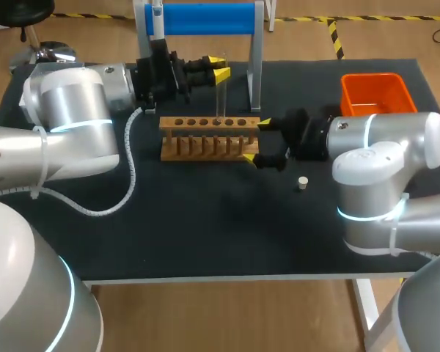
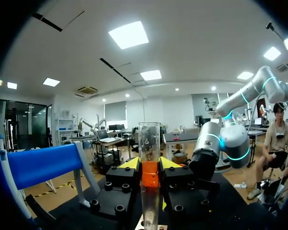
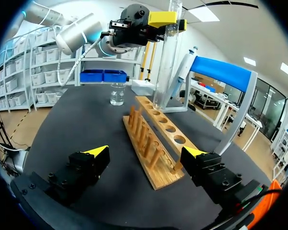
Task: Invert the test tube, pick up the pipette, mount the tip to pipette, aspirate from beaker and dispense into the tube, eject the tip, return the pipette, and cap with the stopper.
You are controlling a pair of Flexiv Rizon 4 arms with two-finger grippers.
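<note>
A clear test tube stands upright over the wooden rack, its lower end at one of the middle holes. My left gripper is shut on the tube's upper part; in the left wrist view the tube rises between the fingers. My right gripper is open, its fingers astride the rack's right end, and the rack lies between its fingertips. The pipette hangs on the blue stand. A glass beaker stands beyond the rack. A small stopper lies on the mat.
An orange bin sits at the back right. The stand's upright post rises just behind the rack, close to the held tube. A coiled cable trails from my left arm across the mat.
</note>
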